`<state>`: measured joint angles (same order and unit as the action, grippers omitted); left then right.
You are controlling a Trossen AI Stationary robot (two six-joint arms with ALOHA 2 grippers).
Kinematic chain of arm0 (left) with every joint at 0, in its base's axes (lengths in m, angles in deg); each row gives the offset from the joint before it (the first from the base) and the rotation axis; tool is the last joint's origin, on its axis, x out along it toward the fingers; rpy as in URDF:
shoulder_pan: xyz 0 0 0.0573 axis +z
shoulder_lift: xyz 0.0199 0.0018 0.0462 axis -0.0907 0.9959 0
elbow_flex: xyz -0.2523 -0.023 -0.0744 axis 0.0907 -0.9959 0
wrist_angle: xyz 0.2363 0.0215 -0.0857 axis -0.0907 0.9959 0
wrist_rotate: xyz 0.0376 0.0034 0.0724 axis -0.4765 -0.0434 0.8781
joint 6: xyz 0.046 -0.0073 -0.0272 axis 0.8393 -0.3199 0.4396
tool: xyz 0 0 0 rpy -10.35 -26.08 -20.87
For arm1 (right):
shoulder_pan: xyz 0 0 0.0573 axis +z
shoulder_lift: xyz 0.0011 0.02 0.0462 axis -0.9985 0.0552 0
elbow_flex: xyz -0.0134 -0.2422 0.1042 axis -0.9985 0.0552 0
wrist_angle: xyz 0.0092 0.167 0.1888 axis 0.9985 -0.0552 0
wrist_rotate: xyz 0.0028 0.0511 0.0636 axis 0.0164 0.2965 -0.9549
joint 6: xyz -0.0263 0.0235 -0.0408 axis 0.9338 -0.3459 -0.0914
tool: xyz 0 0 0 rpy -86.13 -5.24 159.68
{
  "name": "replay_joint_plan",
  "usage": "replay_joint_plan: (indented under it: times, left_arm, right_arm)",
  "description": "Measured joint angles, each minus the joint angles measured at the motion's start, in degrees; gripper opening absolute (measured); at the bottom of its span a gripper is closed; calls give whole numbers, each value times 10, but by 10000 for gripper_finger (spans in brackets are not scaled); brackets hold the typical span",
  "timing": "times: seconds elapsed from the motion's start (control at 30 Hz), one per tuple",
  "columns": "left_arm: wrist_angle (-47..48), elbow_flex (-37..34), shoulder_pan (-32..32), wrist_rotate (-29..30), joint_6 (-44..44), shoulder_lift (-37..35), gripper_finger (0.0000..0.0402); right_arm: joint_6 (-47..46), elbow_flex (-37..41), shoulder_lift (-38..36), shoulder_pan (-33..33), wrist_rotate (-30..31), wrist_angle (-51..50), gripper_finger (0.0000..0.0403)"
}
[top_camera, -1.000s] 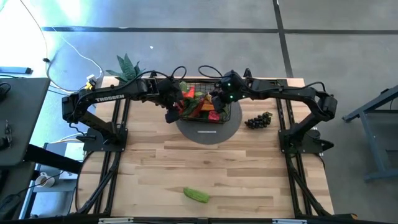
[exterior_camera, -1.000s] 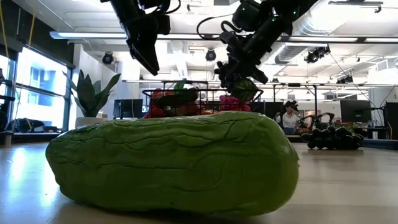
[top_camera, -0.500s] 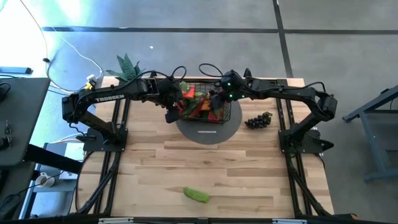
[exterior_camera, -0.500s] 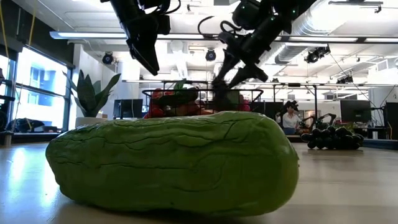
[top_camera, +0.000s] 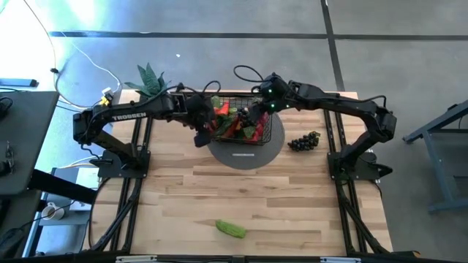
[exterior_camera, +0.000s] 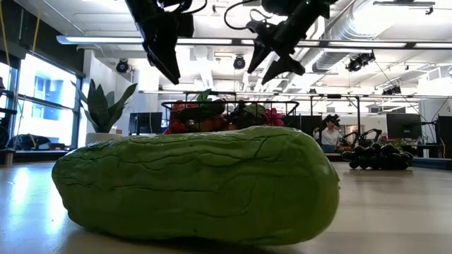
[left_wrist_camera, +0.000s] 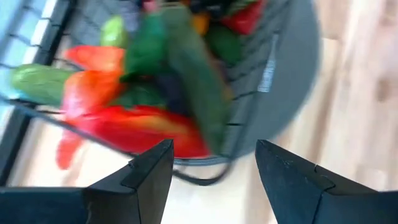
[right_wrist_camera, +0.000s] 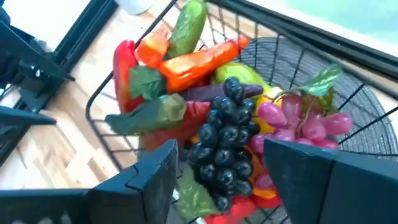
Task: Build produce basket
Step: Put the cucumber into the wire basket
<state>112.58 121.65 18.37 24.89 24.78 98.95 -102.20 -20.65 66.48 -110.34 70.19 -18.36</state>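
Note:
The black wire basket [top_camera: 241,126] stands on a grey round mat [top_camera: 245,155] at the table's far middle. It is heaped with produce: red and orange peppers [right_wrist_camera: 186,65], a dark grape bunch [right_wrist_camera: 227,134] and pink grapes [right_wrist_camera: 298,121]. My right gripper [exterior_camera: 272,65] hangs open above the basket [right_wrist_camera: 99,99], over the dark bunch, touching nothing. My left gripper [exterior_camera: 166,63] is open above the basket's left side [left_wrist_camera: 205,177]. A second dark grape bunch [top_camera: 303,141] lies on the table to the right of the mat. A green cucumber [top_camera: 231,229] lies near the front edge.
A potted green plant [top_camera: 150,77] stands at the table's far left corner. In the low view the cucumber [exterior_camera: 198,183] fills the foreground. Bare wood lies between the mat and the cucumber. A person [exterior_camera: 328,132] sits far off in the room behind.
My right gripper, shut on the dark grape bunch above the basket, opened, and the bunch now lies on the heap. The gripper then rose clear, still open.

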Motion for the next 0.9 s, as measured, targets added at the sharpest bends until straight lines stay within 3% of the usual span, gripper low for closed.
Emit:
replay_joint_plan:
  times: [0.23, 0.5, 0.73, 0.9]
  left_arm:
    - [0, 0, -60, -63, -6, 0, 216]
    - [-10, 0, -150, -65, -17, 0, 216]
    - [-33, 0, -214, -66, -47, 0, 216]
    - [-36, 0, -257, -98, -69, 0, 219]
  right_arm:
    - [-25, -5, 0, 12, 4, -14, 220]
    - [-75, -5, -4, 15, -3, -40, 220]
    - [-70, -5, -31, 23, 3, -55, 220]
    - [-50, -5, -64, 35, 4, -66, 220]
